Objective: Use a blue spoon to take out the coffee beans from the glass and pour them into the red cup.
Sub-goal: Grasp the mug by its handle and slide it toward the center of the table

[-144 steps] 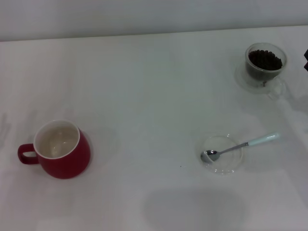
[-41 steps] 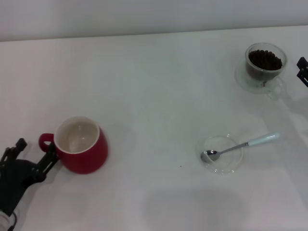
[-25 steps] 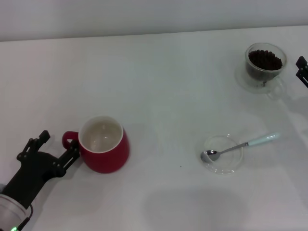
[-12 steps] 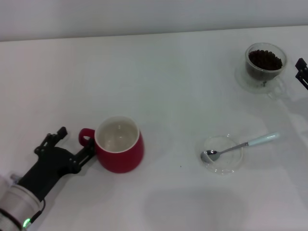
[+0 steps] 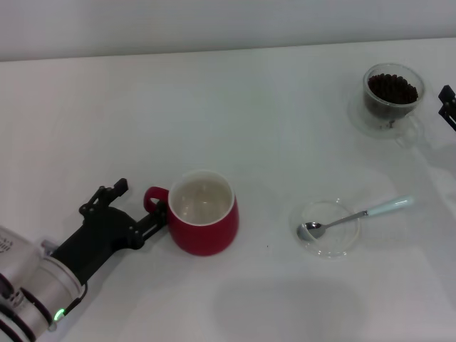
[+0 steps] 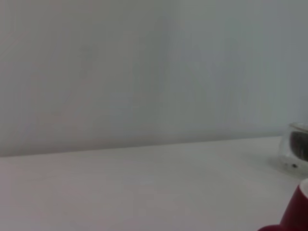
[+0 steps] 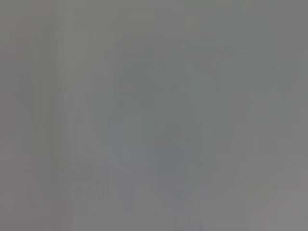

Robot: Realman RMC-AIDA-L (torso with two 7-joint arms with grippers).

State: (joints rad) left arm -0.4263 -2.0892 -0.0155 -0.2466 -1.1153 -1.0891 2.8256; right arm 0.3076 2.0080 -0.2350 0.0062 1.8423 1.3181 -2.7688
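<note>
The red cup point(image 5: 205, 222) stands upright on the white table left of the middle, white inside empty, handle toward my left gripper point(image 5: 139, 201). The gripper's fingers stand apart on either side of the handle, one fingertip point(image 5: 158, 214) against the cup. The cup's edge shows in the left wrist view point(image 6: 299, 211). The blue spoon point(image 5: 356, 216) lies with its bowl in a clear saucer point(image 5: 329, 229). The glass point(image 5: 392, 96) with coffee beans point(image 5: 392, 87) stands at the far right; it also shows in the left wrist view point(image 6: 297, 151). My right gripper point(image 5: 449, 107) is just beside it at the frame edge.
The white table point(image 5: 271, 135) stretches between the cup and the glass, with a pale wall behind. The right wrist view shows only a grey blur.
My left gripper has come in from the left and moved right across the table, and the red cup has slid right with it. The spoon, saucer and glass have not moved; my right gripper has come slightly further into view.
</note>
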